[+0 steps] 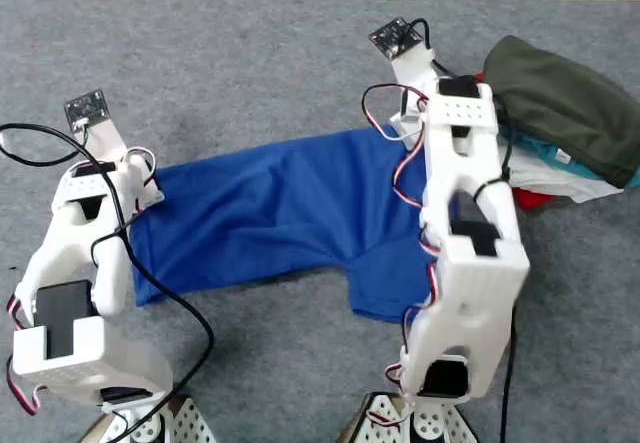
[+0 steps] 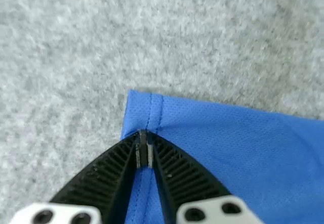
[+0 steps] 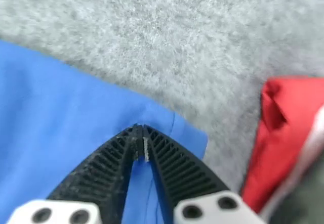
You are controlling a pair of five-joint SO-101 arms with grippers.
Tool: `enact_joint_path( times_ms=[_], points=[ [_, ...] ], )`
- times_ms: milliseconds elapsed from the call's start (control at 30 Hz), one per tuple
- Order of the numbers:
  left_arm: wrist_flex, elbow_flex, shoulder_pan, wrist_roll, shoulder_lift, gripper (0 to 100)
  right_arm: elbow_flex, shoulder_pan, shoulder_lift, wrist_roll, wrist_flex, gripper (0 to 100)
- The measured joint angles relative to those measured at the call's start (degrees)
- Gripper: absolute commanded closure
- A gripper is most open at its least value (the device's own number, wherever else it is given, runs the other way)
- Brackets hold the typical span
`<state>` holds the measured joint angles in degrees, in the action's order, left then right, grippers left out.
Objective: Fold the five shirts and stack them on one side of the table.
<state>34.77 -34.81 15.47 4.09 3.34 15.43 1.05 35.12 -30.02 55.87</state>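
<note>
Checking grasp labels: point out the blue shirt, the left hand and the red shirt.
blue shirt (image 1: 270,213), high view, middle of the spread body.
left hand (image 2: 144,142), left wrist view, between the fingertips pinching the hem.
red shirt (image 3: 288,128), right wrist view, middle of its visible fold.

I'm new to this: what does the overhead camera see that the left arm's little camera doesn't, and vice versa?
From above: the whole blue shirt spread between the left arm and right arm, plus a pile of other shirts by the right one. From the left wrist: the left gripper shut on the shirt's corner, pinching its stitched hem. Both: blue fabric on the grey table.
</note>
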Motion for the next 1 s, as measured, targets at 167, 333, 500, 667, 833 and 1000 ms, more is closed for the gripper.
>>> enact_joint_path(
  times_ms=[167, 333, 500, 667, 833, 1000],
  points=[
    [0.0, 0.3, 1.9, -0.1, 0.3, 98, 10.0, 2.0, 10.6, 0.0, 0.0, 99.4],
    [0.0, 0.5, 5.3, 0.0, 0.4, 98, 18.4, 2.4, 15.6, 0.0, 3.6, 99.4],
    [0.0, 0.5, 5.6, -0.1, 0.4, 98, 26.0, 2.7, 15.8, -0.1, 12.8, 99.4],
    [1.4, 1.3, 6.2, -0.1, 0.0, 98, 37.4, 1.2, 15.8, -4.3, 27.0, 99.1],
    [8.4, 2.7, 7.1, -0.1, -6.9, 98, 54.4, -1.3, 15.8, -7.3, 43.2, 99.3],
    [11.3, -1.4, 5.9, -6.1, -19.6, 98, 61.5, -1.5, 15.3, -8.4, 45.5, 99.2]
  ],
)
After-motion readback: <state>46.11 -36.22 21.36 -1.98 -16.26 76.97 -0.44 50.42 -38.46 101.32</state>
